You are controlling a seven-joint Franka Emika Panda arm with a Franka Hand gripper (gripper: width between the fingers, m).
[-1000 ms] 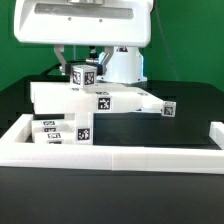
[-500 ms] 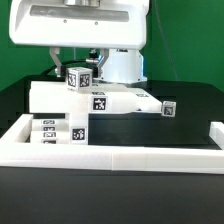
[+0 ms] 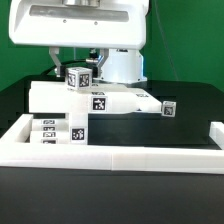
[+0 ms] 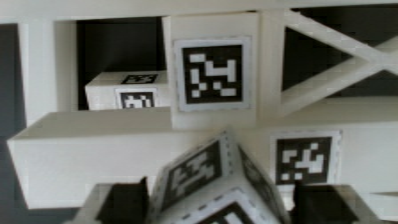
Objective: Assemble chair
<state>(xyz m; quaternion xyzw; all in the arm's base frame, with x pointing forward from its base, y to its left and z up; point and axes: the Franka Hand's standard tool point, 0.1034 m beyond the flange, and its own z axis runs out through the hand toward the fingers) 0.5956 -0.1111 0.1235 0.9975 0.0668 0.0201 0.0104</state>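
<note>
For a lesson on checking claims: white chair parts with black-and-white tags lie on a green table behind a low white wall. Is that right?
No. The table is black, not green; only the backdrop is green, as the exterior view shows. The rest stands: white chair parts with black-and-white tags lie on it behind a low white wall.

Black table (image 3: 150, 135) with a white border wall (image 3: 120, 158) along its front and sides. Large white chair piece (image 3: 60, 98) lies on the table. Small tagged parts (image 3: 60, 130) sit in the corner on the exterior view's left, against the wall.
</note>
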